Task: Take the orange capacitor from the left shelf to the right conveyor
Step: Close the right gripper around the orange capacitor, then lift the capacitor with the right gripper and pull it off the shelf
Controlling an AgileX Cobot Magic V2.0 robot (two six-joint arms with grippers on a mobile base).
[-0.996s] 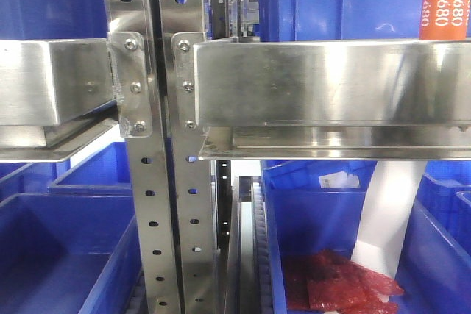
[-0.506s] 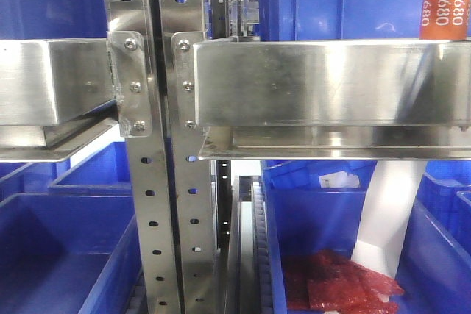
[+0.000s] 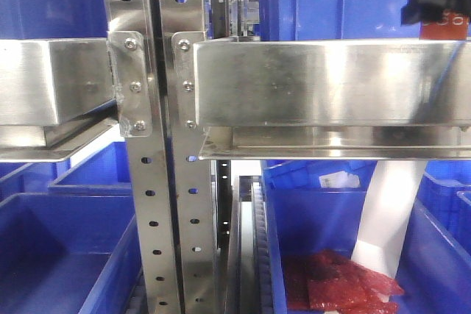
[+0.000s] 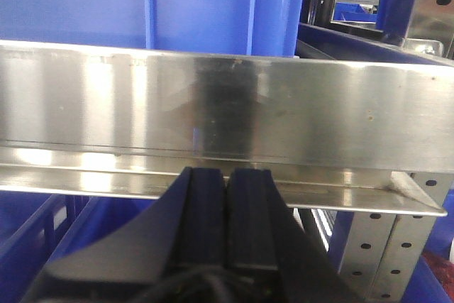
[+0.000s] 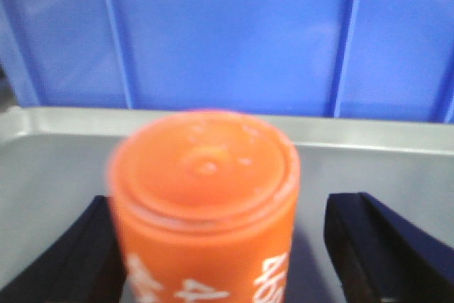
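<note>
fingers (image 5: 376,246) of the right pincer (image 5: 230,243), two, flank one orange capacitor (image 5: 206,196).

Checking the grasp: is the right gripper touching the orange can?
Cannot tell. Right wrist view: one finger stands clear of the can; the other meets its blurred edge.

Left black gripper (image 4: 227,179) closed tight: two flat rubber-faced fingers (image 4: 202,211) pressed against each other with no gap, pointing straight ahead and level. Right black gripper (image 5: 223,204) spread wide: one wedge-shaped black finger (image 5: 383,246) low on either side, tips well apart, pointing forward.
</note>
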